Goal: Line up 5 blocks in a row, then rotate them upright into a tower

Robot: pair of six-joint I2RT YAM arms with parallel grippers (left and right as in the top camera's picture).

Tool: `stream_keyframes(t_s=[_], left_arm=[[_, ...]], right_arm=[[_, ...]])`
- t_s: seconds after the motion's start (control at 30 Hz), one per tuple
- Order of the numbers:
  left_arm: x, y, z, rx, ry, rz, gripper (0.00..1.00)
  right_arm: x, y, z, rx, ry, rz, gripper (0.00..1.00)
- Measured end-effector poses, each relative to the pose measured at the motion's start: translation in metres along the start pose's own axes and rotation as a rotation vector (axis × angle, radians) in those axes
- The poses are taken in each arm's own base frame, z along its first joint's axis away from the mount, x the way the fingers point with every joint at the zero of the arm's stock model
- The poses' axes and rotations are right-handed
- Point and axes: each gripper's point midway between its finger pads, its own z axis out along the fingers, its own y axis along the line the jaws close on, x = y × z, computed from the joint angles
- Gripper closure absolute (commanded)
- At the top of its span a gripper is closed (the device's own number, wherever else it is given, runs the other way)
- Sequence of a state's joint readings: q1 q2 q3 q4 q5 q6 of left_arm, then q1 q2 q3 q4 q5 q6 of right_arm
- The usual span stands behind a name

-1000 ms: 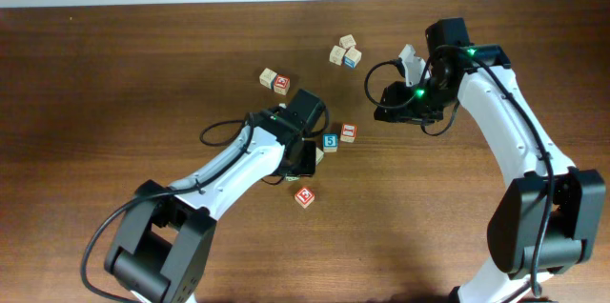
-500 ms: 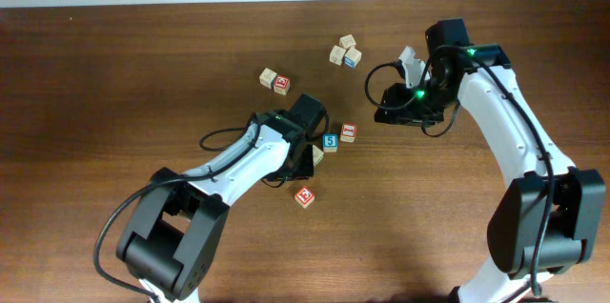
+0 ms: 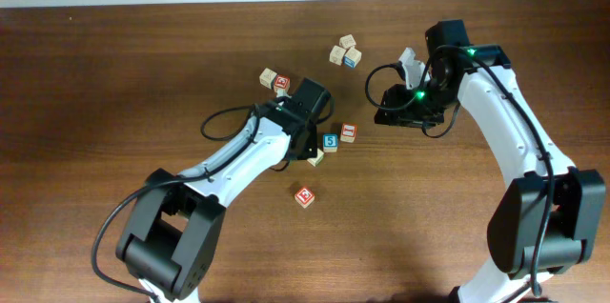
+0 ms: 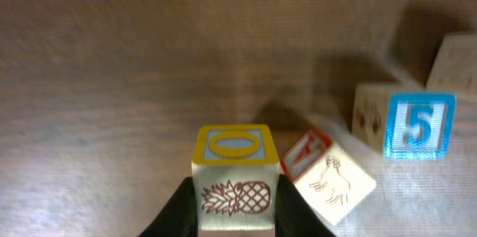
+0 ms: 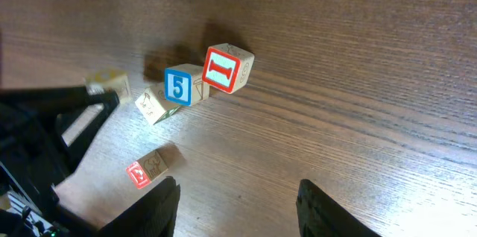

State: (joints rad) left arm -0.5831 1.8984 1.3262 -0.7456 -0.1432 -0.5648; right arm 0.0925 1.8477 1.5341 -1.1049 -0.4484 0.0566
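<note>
Left pincer (image 4: 237,218) pinching yellow-topped block (image 4: 235,166); right pincer (image 5: 237,192) spread; block row (image 3: 330,141) runs diagonal.

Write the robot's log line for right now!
left gripper: shut on yellow-O block | right gripper: open, holding nothing | blue-5 block: untouched

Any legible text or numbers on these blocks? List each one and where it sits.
"5": blue-framed block, on its blue-bordered face.
"O": yellow-framed block, on its top face.
"I": red-framed block, on its red-bordered face.
Lone red-marked block: mark too blurred to read.
</note>
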Motion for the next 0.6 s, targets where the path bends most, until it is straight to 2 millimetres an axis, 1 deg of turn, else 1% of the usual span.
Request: stream_keyframes(t_s=[0.13,0.17,0.3,0.43,0.5,0.6], left_arm=[[-0.015,0.009,0.001,-0.024,-0.051,-0.024,0.81],[-0.017,0.013,0.001,-0.032,-0.057,-0.034,0.80],[-0.025,0.024,0.004,-0.042,-0.065,-0.062,0.77],[-0.024,0.031,0.015,-0.010,-0.020,-0.074,0.78],[-0.024,0.039,0.023,0.013,0.017,-0.082,0.78],[-0.023,0.047,0.027,0.032,0.050,-0.080,0.77]], right_arm=[[0.001,0.002,0.001,0.002,0.006,-0.005,0.46],[0.002,0.004,0.002,0.002,0.009,-0.011,0.46],[0.004,0.012,0.006,-0.001,0.019,-0.033,0.45],[0.007,0.021,0.010,-0.004,0.029,-0.056,0.45],[0.008,0.024,0.011,-0.005,0.033,-0.065,0.45],[0.009,0.028,0.013,-0.007,0.038,-0.077,0.45]])
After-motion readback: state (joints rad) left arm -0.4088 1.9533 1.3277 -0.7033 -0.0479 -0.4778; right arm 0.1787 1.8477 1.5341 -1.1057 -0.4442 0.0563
